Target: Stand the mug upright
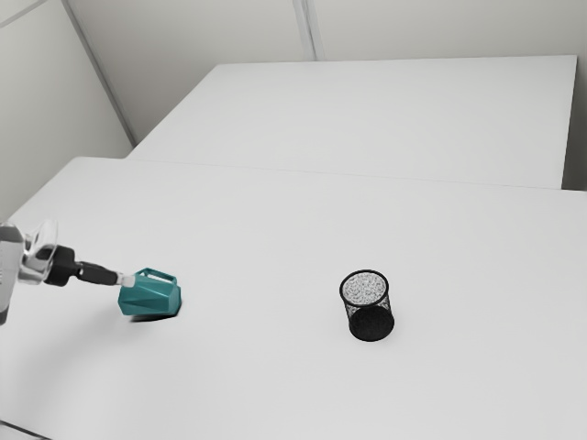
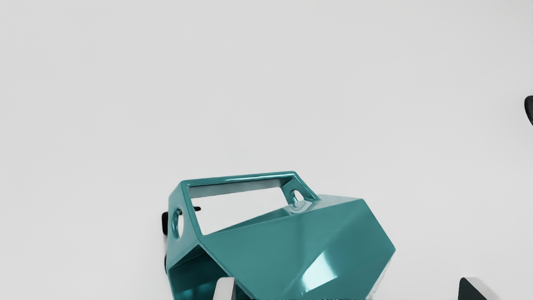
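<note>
At the exterior view's left edge, the Franka arm point(image 1: 7, 275) reaches in low over the white table point(image 1: 257, 376), its black two-finger gripper point(image 1: 127, 280) pointing toward the exterior view's right and tipped slightly downward. Its tip overlaps the upper edge of the teal faceted mug point(image 1: 149, 295), at the end nearer the arm; whether they touch, I cannot tell. The jaws stand wide apart, gripping nothing. From the wrist camera, one fingertip shows in front of the mug's open mouth, and the other is out past its closed end, with a gap between that finger and the mug.

The mug lies on its side on the table, its mouth toward the arm and its closed end toward the exterior view's right. Its angular handle point(image 2: 241, 178) stands out from the body, away from the fingers. Small dark shapes point(image 2: 165, 223) show beside and through the handle; what they are is unclear.

Well apart from both mug and gripper, toward the exterior view's right, a black wire-mesh pencil cup point(image 1: 371, 321) stands upright. Behind the table lies another white tabletop point(image 1: 367, 115), with pale walls point(image 1: 183, 32) beyond it.
</note>
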You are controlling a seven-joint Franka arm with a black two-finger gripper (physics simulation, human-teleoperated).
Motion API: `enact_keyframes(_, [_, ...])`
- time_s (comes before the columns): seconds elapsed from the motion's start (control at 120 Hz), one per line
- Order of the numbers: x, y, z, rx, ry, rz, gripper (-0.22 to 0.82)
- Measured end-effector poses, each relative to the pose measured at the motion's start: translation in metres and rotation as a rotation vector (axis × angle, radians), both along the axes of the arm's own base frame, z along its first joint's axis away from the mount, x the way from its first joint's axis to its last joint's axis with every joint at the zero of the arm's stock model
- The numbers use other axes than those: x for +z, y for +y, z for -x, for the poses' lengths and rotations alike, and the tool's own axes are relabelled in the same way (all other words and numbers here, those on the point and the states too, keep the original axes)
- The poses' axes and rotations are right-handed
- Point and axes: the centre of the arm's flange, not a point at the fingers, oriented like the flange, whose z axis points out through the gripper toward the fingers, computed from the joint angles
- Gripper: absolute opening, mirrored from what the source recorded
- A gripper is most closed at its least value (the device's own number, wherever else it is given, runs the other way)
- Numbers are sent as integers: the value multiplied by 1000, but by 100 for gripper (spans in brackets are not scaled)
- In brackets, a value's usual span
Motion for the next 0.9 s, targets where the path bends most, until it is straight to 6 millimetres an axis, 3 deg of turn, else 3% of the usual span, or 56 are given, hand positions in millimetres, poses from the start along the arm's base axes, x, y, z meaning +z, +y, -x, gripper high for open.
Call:
enact_keyframes(0.267, [-24,5,5,-109,-51,-54,58])
enact_keyframes(0.467, [-33,-5,-1,-175,-103,-73,57])
enact_keyframes(0.667, [-43,-12,7,-201,-134,-82,53])
enact_keyframes(0.742, [-44,-14,6,-215,-148,-91,47])
enact_keyframes(0.9, [-44,-13,6,-224,-176,-105,21])
